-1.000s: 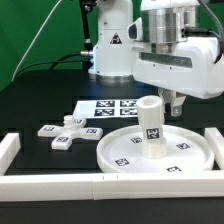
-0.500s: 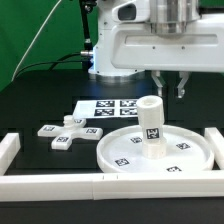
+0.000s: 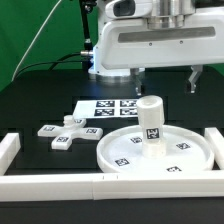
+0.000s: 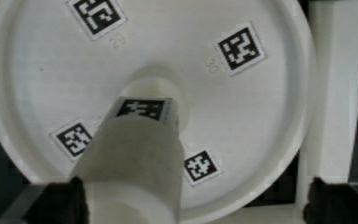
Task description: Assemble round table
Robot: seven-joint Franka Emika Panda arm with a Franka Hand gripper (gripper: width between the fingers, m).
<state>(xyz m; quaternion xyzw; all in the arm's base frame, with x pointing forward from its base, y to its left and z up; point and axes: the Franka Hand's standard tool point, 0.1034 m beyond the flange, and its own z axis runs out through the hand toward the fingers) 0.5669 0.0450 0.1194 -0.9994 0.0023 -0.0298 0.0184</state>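
The white round disc top lies flat on the black table, with tags on its face. The short cylinder leg stands upright at its middle. My gripper hangs above the leg, open wide, one finger on each side and well clear of it, holding nothing. In the wrist view the leg rises toward the camera from the disc top, between the spread ends of the gripper. The cross-shaped base lies on the table at the exterior view's left, apart from the disc.
The marker board lies behind the disc. White border rails run along the front, the left and the right. The robot's base stands at the back.
The jaws have gone from shut to wide open. The gripper has shifted toward the exterior view's left and risen to hang over the leg. Leg, disc and base have not moved.
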